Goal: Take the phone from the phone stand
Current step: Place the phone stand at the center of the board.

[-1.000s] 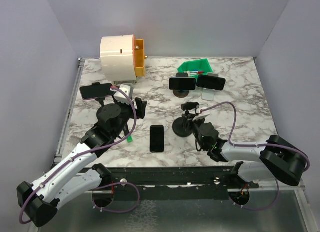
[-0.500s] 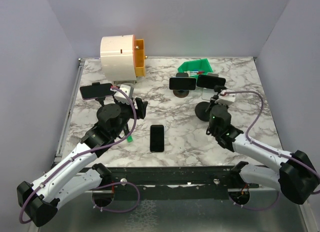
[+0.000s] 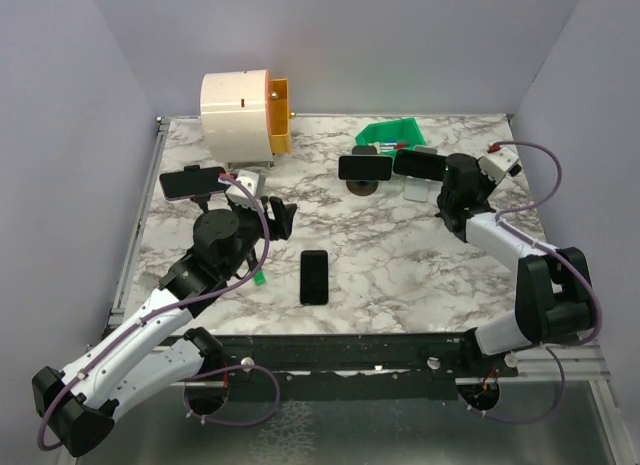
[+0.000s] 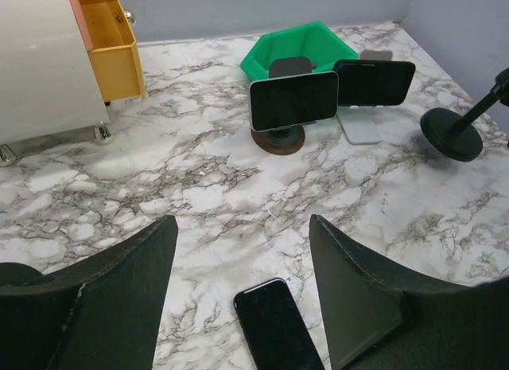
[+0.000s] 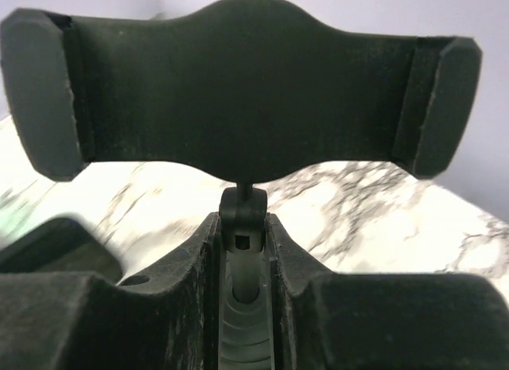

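**Top view:** I see the phone (image 3: 314,277) lying flat on the bench (image 3: 400,275), apart from both arms.
**Left wrist view:** the left gripper (image 4: 238,294) is spread wide over the bench, with the phone showing between its fingers.
**Right wrist view:** the right gripper (image 5: 242,282) is clamped on the stem of the empty phone stand (image 5: 238,91).

Robotics laboratory test cell, viewed from above. Marble-patterned tabletop (image 3: 450,275) boxed in at the left, right and top of the frame by plain lavender panels (image 3: 60,135). Left arm (image 3: 150,330) and right arm (image 3: 505,240) bolted to a black mounting rail (image 3: 350,350) along the lower edge, with exposed purple cabling (image 3: 541,146) looped over each. Staged props across the upper centre: white-and-orange drawer unit (image 3: 240,110), green bin (image 3: 395,133), propped phones (image 3: 365,167).
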Controlling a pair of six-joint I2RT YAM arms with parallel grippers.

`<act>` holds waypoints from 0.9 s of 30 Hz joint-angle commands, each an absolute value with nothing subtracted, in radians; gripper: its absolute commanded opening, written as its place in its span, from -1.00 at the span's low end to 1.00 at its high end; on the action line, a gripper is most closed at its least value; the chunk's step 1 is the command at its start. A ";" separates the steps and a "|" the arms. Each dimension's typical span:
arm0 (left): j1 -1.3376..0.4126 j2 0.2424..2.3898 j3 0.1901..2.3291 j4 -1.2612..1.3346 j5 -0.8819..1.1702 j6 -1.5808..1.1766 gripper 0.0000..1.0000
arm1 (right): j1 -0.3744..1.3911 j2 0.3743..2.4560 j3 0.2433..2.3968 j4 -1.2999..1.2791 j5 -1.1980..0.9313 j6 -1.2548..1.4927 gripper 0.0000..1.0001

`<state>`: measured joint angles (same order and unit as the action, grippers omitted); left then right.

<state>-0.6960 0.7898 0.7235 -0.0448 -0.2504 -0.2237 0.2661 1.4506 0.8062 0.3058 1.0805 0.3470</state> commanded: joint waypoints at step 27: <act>-0.712 0.756 0.715 -0.026 -0.206 -0.248 0.36 | 0.046 1.542 0.823 0.166 0.902 0.449 0.41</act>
